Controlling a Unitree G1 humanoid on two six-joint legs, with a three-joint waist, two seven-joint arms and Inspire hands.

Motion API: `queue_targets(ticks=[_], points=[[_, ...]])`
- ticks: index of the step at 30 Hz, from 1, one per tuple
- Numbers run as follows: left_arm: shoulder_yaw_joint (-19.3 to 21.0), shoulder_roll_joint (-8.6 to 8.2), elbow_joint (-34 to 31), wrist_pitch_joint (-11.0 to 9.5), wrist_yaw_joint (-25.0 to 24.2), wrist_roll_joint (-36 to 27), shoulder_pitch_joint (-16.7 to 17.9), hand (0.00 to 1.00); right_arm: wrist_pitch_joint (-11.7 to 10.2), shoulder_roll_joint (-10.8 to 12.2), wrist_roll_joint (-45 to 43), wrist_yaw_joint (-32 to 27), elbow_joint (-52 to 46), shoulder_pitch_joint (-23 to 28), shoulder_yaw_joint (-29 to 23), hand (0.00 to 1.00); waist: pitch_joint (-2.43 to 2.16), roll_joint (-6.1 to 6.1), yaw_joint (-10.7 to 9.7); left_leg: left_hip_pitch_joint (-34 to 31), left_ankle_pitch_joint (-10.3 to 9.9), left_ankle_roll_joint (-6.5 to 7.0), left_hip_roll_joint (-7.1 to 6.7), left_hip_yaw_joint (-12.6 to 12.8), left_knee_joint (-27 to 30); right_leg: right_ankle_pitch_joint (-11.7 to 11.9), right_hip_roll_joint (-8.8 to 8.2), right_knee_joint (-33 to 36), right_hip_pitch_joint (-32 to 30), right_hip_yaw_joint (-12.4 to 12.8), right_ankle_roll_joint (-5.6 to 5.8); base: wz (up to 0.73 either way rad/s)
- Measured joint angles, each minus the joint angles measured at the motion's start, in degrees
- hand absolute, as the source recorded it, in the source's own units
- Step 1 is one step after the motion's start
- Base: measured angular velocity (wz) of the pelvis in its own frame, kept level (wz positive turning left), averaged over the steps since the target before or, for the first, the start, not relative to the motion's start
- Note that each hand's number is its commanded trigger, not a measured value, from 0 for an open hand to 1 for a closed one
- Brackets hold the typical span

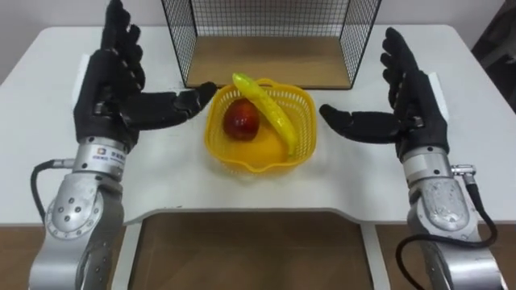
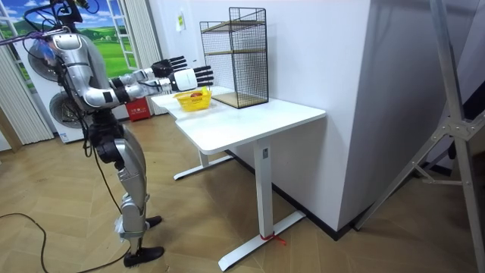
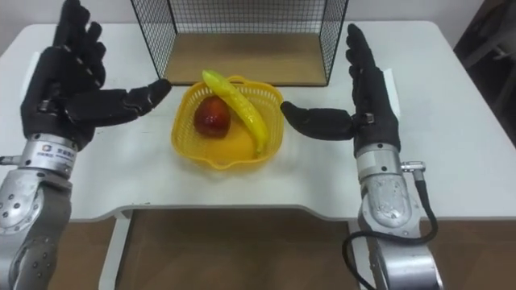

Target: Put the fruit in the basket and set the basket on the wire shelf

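With my left hand [image 1: 113, 84] and right hand [image 1: 413, 109] spread either side of the loaded yellow plastic basket [image 1: 258, 163], I reckoned squeezing its rim evenly before lifting was best.

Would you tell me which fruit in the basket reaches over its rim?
The yellow banana; the red apple sits wholly inside the basket.

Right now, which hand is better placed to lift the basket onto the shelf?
Marginally the right hand: its thumb is at the basket rim mid-side; the left hand aims its thumb at the far corner. Both open, flanking it: two-hand lift likely.
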Motion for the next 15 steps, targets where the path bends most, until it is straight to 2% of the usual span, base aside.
queue_targets(ticks=[10,15], points=[[-0.27,-0.07,1.94,1.59,-5.21,-0.06,0.01,0.0,0.38,0.52,1.08,1.77,1.25,-2.5,-0.02,0.0,0.11,-0.27,-0.11,-1.07,0.01,0.01,0.07,0.07,0.18,0.03,0.02,0.12,-1.1,0.11,-0.04,0.0],[-0.28,-1.81,4.88,1.78,-6.13,-6.48,0.01,0.0,0.39,2.01,8.11,1.96,2.36,-2.48,0.0,0.0,0.11,-0.25,-0.37,-0.44,0.01,0.01,0.04,0.05,0.07,0.03,0.02,-0.15,-0.4,0.25,-0.04,0.0]])
